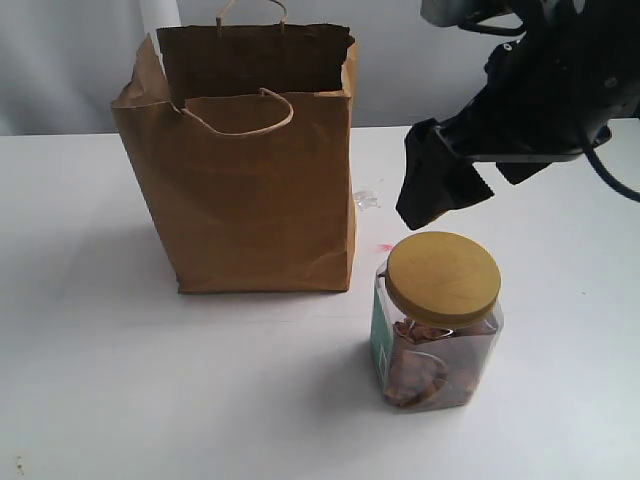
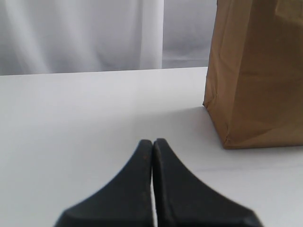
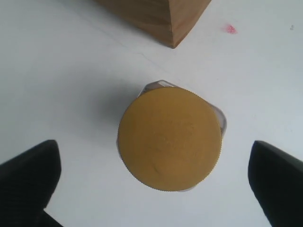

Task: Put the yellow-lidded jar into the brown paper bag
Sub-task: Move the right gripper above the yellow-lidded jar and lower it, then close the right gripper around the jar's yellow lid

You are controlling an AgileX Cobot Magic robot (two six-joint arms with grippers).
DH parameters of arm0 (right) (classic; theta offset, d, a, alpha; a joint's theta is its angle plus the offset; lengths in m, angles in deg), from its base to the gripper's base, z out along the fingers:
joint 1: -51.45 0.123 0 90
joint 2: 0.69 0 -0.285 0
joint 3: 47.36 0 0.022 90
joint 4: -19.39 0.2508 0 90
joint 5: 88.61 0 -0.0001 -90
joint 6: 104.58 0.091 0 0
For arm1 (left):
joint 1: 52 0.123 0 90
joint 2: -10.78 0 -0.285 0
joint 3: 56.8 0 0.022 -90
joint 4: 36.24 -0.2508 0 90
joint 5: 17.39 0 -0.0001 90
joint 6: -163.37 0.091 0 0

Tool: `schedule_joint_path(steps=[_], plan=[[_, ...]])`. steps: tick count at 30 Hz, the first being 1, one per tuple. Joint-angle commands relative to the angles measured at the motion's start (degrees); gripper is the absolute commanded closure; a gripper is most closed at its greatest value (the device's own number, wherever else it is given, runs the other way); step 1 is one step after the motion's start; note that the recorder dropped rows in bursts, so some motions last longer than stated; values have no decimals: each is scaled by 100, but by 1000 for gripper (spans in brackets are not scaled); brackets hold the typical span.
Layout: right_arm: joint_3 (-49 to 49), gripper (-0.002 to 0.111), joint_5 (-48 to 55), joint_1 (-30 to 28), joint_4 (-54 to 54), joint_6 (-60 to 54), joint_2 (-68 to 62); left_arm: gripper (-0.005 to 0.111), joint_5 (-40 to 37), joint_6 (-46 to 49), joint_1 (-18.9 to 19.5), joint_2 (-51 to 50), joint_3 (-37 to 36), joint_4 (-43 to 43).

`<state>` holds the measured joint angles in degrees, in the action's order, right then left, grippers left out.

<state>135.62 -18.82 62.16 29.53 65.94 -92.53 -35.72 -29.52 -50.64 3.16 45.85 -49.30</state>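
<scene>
The yellow-lidded jar (image 1: 440,320) stands upright on the white table, right of and nearer than the brown paper bag (image 1: 250,190), which stands open at the top. My right gripper (image 1: 442,186) hangs above and just behind the jar, open. From the right wrist the round yellow lid (image 3: 169,138) shows from above between the two wide-apart black fingers (image 3: 28,182), untouched by either. The bag's bottom corner (image 3: 161,14) shows beyond it. My left gripper (image 2: 153,143) is shut on nothing, low over the table, with the bag's side (image 2: 258,75) ahead and to one side.
A small pink mark (image 1: 385,246) and a clear scrap (image 1: 365,199) lie on the table (image 1: 150,400) between bag and jar. A white curtain (image 2: 80,33) hangs behind the table's far edge.
</scene>
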Motion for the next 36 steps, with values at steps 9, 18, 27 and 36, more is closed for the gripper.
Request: schedule_joint_path(steps=[9, 18, 27, 36], plan=[[-23, 9, 17, 22, -2, -14, 29, 106, 57, -22, -15, -17, 13, 22], [-481, 9, 17, 22, -32, 801, 29, 106, 57, -22, -15, -17, 13, 22], [-514, 9, 17, 22, -200, 947, 29, 106, 57, -22, -15, -17, 13, 22], [-514, 9, -212, 1082, -1328, 1947, 29, 106, 57, -22, -15, -17, 13, 22]])
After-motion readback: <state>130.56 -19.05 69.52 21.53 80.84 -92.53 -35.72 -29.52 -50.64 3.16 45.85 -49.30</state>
